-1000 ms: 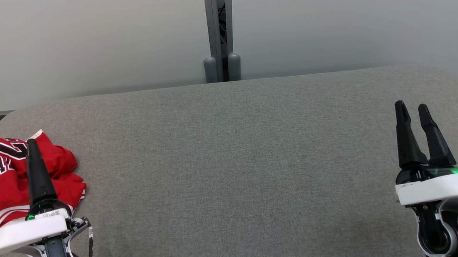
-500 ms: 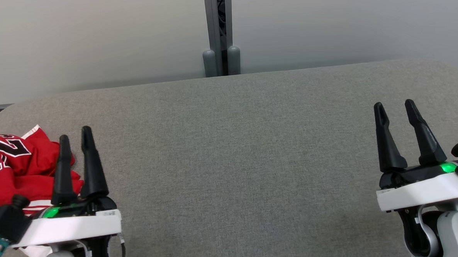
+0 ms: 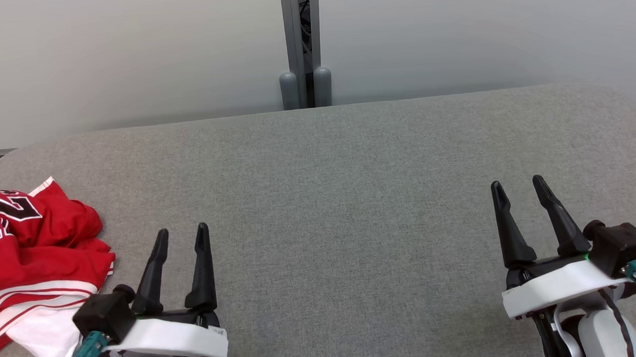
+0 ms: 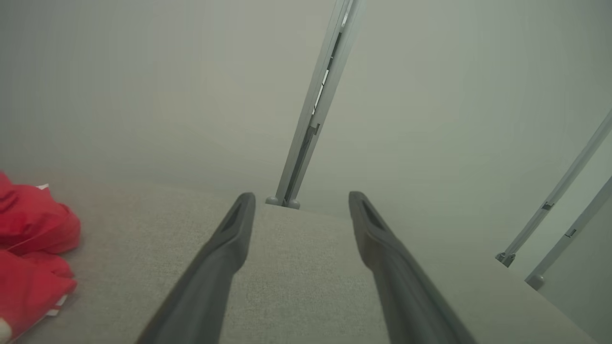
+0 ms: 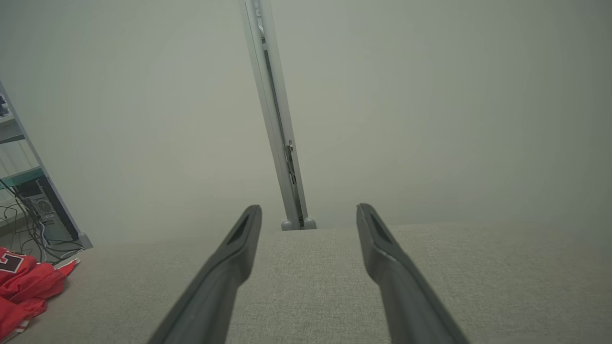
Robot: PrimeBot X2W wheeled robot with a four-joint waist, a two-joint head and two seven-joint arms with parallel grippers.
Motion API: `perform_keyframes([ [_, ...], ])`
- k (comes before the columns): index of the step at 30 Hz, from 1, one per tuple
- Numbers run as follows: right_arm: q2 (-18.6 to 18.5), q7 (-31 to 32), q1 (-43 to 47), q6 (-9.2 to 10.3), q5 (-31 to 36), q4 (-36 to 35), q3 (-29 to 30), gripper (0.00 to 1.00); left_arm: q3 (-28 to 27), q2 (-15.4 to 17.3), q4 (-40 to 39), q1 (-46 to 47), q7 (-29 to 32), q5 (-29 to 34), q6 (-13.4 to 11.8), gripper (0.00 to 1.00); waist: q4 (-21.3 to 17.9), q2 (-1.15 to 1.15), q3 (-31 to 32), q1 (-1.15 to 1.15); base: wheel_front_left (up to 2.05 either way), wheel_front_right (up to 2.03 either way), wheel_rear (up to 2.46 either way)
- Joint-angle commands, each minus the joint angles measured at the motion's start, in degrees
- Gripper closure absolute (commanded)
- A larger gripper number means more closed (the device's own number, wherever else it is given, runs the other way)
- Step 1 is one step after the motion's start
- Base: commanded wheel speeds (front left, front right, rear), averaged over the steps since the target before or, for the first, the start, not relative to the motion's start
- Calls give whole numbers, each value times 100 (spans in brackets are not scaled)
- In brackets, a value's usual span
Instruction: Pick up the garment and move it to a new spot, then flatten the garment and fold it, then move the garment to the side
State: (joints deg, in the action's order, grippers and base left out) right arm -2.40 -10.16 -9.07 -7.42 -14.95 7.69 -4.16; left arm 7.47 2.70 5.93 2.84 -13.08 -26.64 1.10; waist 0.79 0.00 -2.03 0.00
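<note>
1. Plainly, the garment [image 3: 31,255] lay in a crumpled red heap at the left edge of the bench [image 3: 329,199]. It was unfolded, so the pick-up looked not yet begun.
2. The left end effector [image 3: 182,230] was poised just beside the heap, on its right and apart from it. Its fingers were spread and gripped nothing. That placing probably suited a short reach leftward to the cloth.
3. The right end effector [image 3: 516,181] hung well apart, near the bench's right side, likewise released and empty. It was probably kept clear so that the wide bare middle was free as the new spot for laying the garment flat.
4. The head view gave the garment's black-and-white lettering and white striped trim, and it showed how both end effectors stood relative to the heap.
5. The left wrist view caught the heap as plain red folds at its left edge. It added two slanted rails [image 4: 554,215] at its right, beyond the bench.
6. The right wrist view added a shelf [image 5: 33,200] with cables behind the garment, and a closer look up the post [image 5: 272,110] at the bench's far edge.
</note>
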Motion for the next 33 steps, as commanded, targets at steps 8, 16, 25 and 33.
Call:
perform_keyframes([
  [8, -56, -185, -103, -10, 273, 626, -126, 0, 72, 24, 555, -10, -71, 350, -208, 0, -19, 0, 111, 0, 0, 0, 0],
  [16, -64, -332, -179, -11, 556, 962, -315, 0, 106, 26, 705, -62, -129, 752, -324, 0, -33, 0, 157, 0, 0, 0, 0],
  [25, -71, -458, -235, -12, 744, 1040, -415, 0, 112, 29, 732, -107, -181, 1058, -387, 0, -50, 0, 186, 0, 0, 0, 0],
  [33, -75, -524, -229, -12, 820, 1089, -462, 0, 123, 30, 747, -78, -214, 1175, -426, 0, -42, 0, 168, 0, 0, 0, 0],
])
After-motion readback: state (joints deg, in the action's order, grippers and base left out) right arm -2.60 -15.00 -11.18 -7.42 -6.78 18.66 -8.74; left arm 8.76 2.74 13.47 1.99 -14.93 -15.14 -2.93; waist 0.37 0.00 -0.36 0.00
